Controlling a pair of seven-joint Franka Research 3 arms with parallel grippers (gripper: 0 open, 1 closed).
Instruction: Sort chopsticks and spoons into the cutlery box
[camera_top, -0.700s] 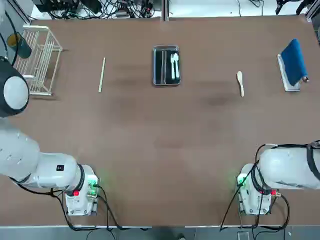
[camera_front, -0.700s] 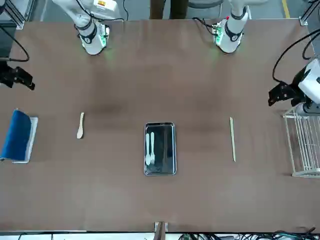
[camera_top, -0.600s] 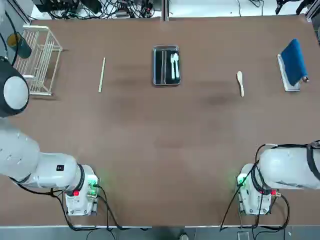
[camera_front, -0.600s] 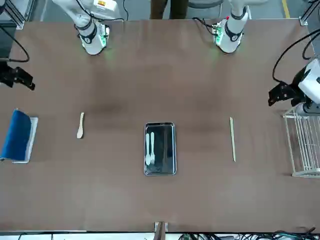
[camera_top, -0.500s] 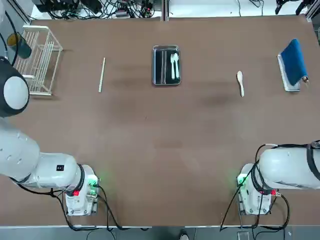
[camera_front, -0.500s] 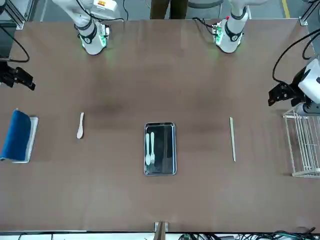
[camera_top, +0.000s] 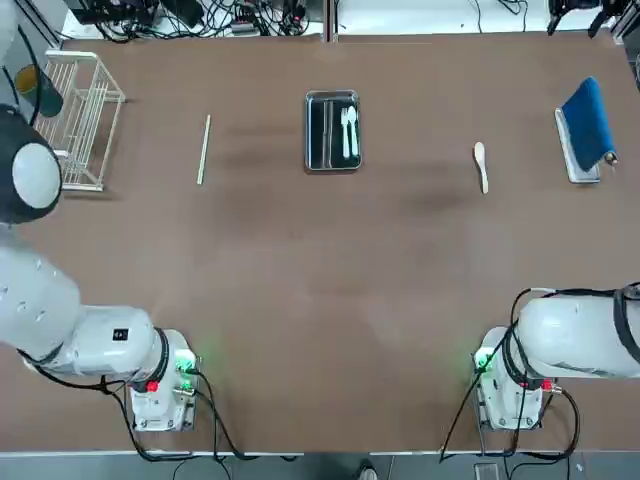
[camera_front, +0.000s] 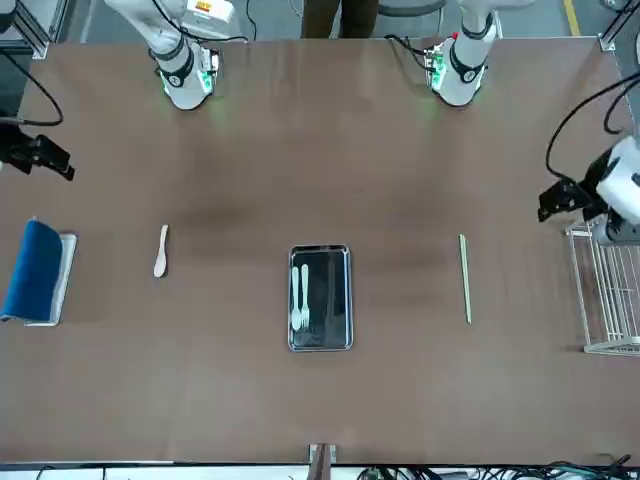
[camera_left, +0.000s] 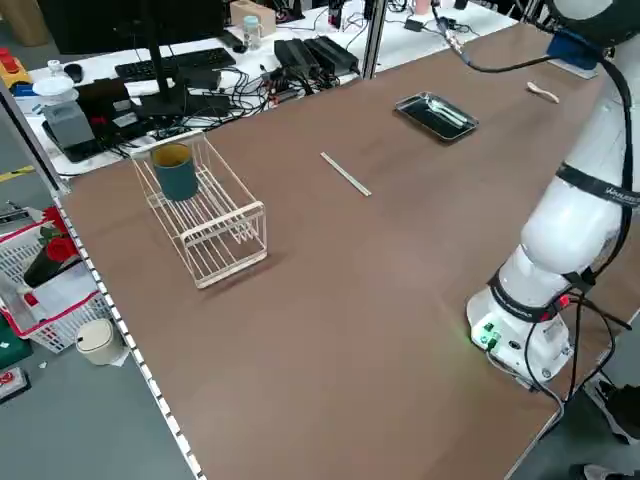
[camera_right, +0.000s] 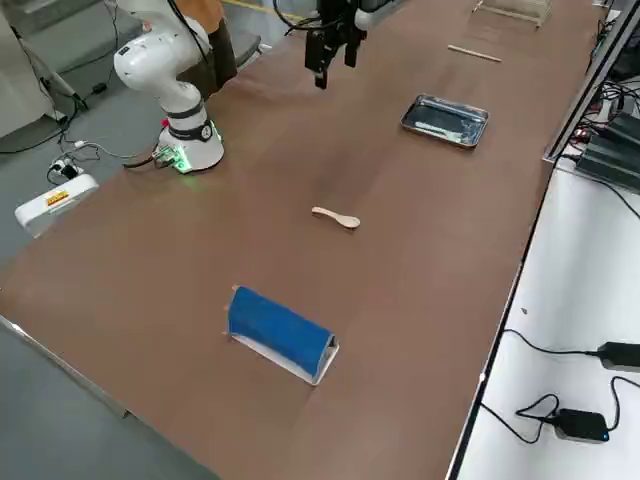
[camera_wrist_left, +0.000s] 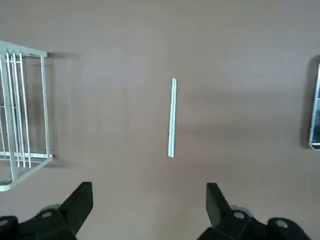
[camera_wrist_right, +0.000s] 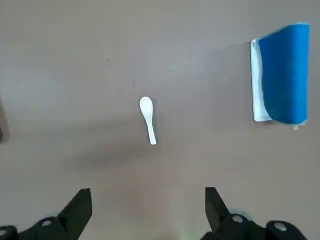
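From where I stand, both end effectors are spread and empty: the left end effector (camera_wrist_left: 149, 210) is up beside the white wire rack (camera_front: 608, 290), the right end effector (camera_wrist_right: 149, 212) out on the spoon's side. The thin, straight wooden chopsticks (camera_wrist_left: 172, 117) lie side by side on the table (camera_top: 320, 270), between that rack and the cutlery box (camera_top: 309, 130); the loose spoon (camera_wrist_right: 147, 107), smooth with an oval bowl, is between the box and the blue-topped holder (camera_top: 588, 125). Picking up looks like the step in hand. I'd have the left descend with its fingers on either side of the pair, near mid-length, closing low and evenly so neither stick rolls out. The spoon wants a pinch on its slim handle. The box is shiny, shallow steel, round-cornered, so pieces should go in lengthwise, let go low.
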